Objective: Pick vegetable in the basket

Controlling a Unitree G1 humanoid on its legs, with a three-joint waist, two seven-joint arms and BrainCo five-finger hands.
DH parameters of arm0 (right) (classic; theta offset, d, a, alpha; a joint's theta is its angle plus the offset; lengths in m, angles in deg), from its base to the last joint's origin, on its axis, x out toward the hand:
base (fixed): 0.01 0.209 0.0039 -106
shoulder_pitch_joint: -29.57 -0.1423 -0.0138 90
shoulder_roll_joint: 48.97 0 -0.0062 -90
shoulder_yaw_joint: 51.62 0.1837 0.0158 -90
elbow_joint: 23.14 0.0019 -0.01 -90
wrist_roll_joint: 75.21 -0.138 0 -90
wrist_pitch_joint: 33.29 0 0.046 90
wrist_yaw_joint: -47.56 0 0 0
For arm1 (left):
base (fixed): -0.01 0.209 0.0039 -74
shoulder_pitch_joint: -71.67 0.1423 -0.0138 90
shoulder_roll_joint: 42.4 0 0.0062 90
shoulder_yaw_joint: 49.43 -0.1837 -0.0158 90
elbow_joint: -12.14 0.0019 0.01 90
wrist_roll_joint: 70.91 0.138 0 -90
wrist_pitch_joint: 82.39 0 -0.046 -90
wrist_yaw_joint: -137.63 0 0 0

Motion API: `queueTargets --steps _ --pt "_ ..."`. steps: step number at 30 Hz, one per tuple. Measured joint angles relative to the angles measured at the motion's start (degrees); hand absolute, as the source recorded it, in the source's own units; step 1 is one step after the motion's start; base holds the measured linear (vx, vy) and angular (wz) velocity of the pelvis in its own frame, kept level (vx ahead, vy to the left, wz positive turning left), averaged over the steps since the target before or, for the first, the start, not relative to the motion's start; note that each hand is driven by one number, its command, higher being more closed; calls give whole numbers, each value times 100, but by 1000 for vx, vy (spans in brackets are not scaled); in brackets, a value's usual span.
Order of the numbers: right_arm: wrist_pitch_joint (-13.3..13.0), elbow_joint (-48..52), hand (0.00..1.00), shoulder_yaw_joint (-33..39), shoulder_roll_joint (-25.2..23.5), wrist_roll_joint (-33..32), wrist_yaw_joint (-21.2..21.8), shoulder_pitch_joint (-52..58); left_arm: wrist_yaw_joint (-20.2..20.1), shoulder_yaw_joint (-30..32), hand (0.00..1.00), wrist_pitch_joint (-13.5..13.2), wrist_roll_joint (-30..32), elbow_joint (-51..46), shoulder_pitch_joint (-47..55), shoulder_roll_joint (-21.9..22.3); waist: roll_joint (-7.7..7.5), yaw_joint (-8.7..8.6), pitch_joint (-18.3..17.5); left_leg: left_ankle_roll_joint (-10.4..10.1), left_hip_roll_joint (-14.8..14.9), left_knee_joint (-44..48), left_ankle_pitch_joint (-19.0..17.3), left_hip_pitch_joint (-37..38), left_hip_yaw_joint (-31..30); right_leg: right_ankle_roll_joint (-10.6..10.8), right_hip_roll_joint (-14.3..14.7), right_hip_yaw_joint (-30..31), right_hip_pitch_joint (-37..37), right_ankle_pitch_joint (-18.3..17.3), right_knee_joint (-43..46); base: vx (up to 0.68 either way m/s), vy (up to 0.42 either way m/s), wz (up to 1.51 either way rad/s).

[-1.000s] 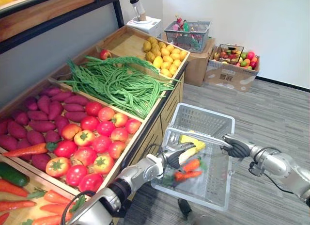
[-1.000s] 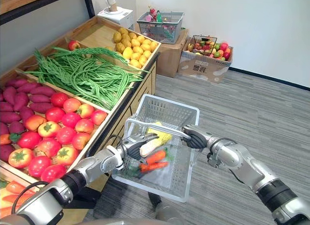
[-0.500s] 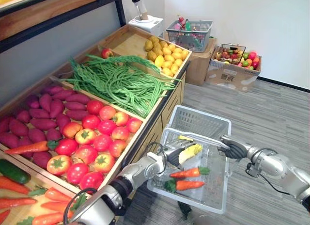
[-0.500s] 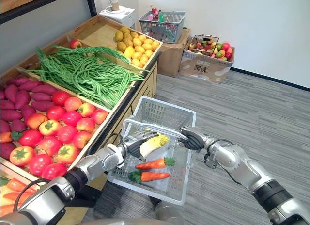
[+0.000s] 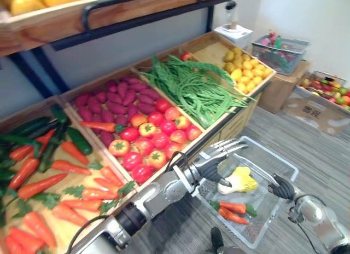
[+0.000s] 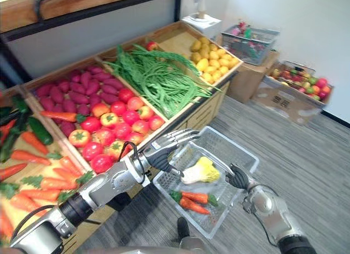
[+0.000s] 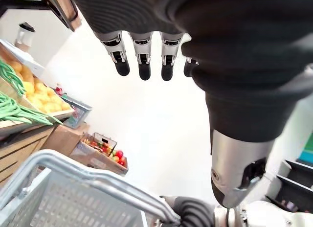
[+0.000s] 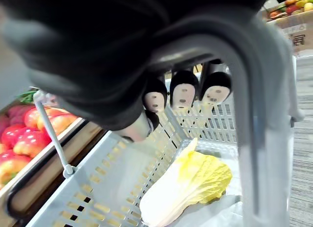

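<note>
**veg_watcher:** ok, where's the veg sitting? In a hand or in the basket (image 6: 235,144)?

**binbot42:** In the basket. A pale yellow cabbage (image 5: 239,180) lies on its side around the middle of the basket floor. Two carrots (image 6: 192,200) lie side by side closer to the near corner, a bit apart from the cabbage.

**veg_watcher:** and the left hand (image 5: 212,164)?

**binbot42:** Empty. It's up over the basket's edge on the side facing the produce stand (image 5: 219,128), fingers (image 7: 142,56) straight and spread, nothing between them. It sits just off the stand's front edge, next to the tomatoes (image 5: 147,144) compartment. Can't tell if it's touching the rim.

**veg_watcher:** right one?

**binbot42:** The right hand (image 5: 281,187) is at the basket's opposite edge, fingers curled tight round the grey handle (image 8: 254,114). The wrist cam shows the dark fingertips wrapped over the bar, with the cabbage below.
</note>
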Motion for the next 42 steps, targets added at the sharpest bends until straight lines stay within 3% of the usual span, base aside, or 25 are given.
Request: queueTargets --steps 3,7,11,15,17,20,24,28,33,39,42 --pt "216 -425 100 561 -420 3 -248 73 -51 79 0 -7 -53 -428 277 -154 -10 56 -12 106 -44 -29 71 -179 -508 0 -139 -481 147 0 0 -45 2 82" --pt "265 -1117 100 1311 -918 -18 -553 194 -103 627 0 -29 -177 -888 767 -227 -97 127 -165 267 -307 -363 309 -486 -1228 0 -389 -1107 196 0 -4 -50 21 94" --pt "343 -2555 100 2221 -1355 -267 -900 135 6 1863 0 -18 -254 -1576 1554 -320 -142 230 -246 406 -631 -879 716 -704 -2136 0 -647 -1896 368 0 -12 -26 32 109" --pt "453 -3490 100 2603 -1552 -508 -1055 114 241 3237 0 79 -257 -1935 2227 -179 -165 326 -272 496 -910 -1270 1053 -866 -2770 90 -819 -2441 470 -73 -60 -24 37 93" --pt "536 -3903 100 2633 -1639 -630 -1094 76 479 4175 0 196 -270 -2116 2670 222 -212 385 -299 520 -1083 -1469 1206 -953 -3018 160 -945 -2635 493 -205 -117 -19 44 56" --pt "587 -4187 100 2848 -1807 -802 -1143 69 789 4991 0 376 -270 -2158 3014 907 -218 452 -341 506 -1183 -1735 1438 -1011 -3334 176 -983 -2891 479 -261 -115 -13 30 47" --pt "591 -4288 100 2850 -1981 -959 -1263 57 1187 5621 0 587 -512 -1976 3356 1624 -281 505 -370 544 -1199 -1884 1610 -1102 -3570 158 -972 -3122 482 -278 -115 -17 28 32" --pt "587 -4395 100 2856 -2175 -1091 -1327 27 1585 6184 0 783 -498 -1044 3327 1906 -370 521 -426 553 -1213 -1885 1691 -1222 -3852 95 -972 -3413 539 -368 -114 -1 25 37" --pt "579 -4305 100 2850 -2570 -1254 -1401 9 2121 6722 0 1181 -496 1297 3344 1948 -405 519 -465 547 -1222 -1890 1695 -1187 -3988 92 -962 -3576 686 -439 -158 16 19 15" --pt "577 -4201 100 2849 -2698 -1252 -1549 -59 2111 7268 0 1430 -1044 3792 3373 1960 -385 445 -472 567 -1241 -1893 1650 -1188 -3976 83 -964 -3573 697 -456 -218 35 16 -1" --pt "578 -4206 100 2849 -2698 -1246 -1549 -109 1667 7352 0 1641 -1394 5119 3335 1853 -377 351 -469 555 -1252 -1892 1622 -1172 -3959 82 -972 -3549 697 -460 -221 67 18 -4"
